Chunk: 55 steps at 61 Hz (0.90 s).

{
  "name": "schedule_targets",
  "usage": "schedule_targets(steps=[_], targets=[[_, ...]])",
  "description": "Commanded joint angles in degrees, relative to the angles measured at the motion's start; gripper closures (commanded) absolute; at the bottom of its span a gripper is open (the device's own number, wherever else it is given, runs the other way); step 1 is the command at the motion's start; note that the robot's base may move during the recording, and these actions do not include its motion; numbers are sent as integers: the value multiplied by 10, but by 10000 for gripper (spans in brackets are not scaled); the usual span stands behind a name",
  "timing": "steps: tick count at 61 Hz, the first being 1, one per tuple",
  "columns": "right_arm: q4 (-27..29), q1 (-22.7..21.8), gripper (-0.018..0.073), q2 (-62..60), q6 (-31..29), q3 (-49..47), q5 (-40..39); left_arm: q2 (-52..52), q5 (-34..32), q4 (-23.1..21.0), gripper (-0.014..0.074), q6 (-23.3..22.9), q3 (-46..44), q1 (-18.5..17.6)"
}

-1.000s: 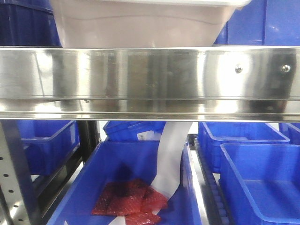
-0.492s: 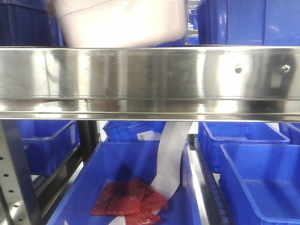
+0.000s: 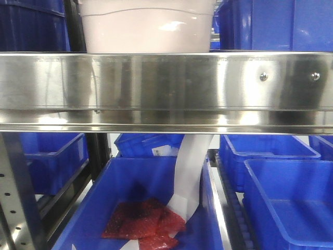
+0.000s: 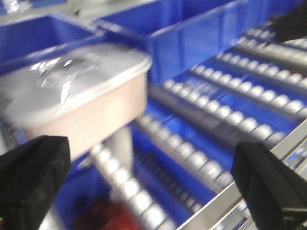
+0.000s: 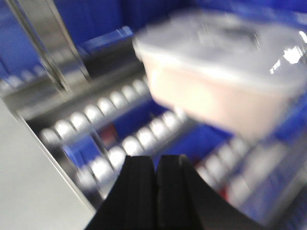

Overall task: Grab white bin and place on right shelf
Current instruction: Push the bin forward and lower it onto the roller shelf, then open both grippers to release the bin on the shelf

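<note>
The white bin (image 3: 148, 28) shows just above the right shelf's shiny front rail (image 3: 166, 88), its base hidden behind the rail. In the left wrist view the white bin (image 4: 76, 96) rests on the roller tracks with its glossy lid on. My left gripper (image 4: 148, 153) is open wide, nothing between its fingers, and the bin lies beyond its left finger (image 4: 33, 182). In the blurred right wrist view the white bin (image 5: 225, 72) sits up and to the right of my right gripper (image 5: 156, 160), which is shut on nothing and apart from the bin.
Blue crates (image 3: 281, 23) stand behind and beside the bin. Below the rail, a blue crate (image 3: 140, 208) holds red bags (image 3: 143, 224) and a white strip (image 3: 190, 177). More blue crates (image 3: 291, 203) sit lower right. Roller tracks (image 4: 230, 100) run across the shelf.
The white bin has shifted on the shelf: a second ago it spanned wide across the top, and now it shows a narrower face nearer the middle.
</note>
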Motion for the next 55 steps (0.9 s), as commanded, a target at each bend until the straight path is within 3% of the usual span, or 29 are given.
schedule_targets(steps=[1,10,16,21,26,40,48,55], targets=[[-34,-3,489,-62,16,46,-52,-18,-35,57,714,-65,-11,-3],[-88,-3,489,-170,20,197,-157,-32,-36,211,714,-199,20,-3],[-91,-3,489,-245,20,296,-234,-44,-35,311,714,-289,56,-3],[-91,-3,489,-300,20,387,-303,-55,-39,367,714,-322,94,-3],[-91,-3,489,-356,20,464,-353,-70,-68,360,713,-322,134,-3],[-88,-3,489,-506,20,617,-422,-205,-270,281,714,-257,314,-3],[-87,-3,489,-591,20,665,-445,-309,-351,277,714,-240,423,-3],[-87,-3,489,-653,20,690,-472,-384,-377,272,714,-240,491,-3]])
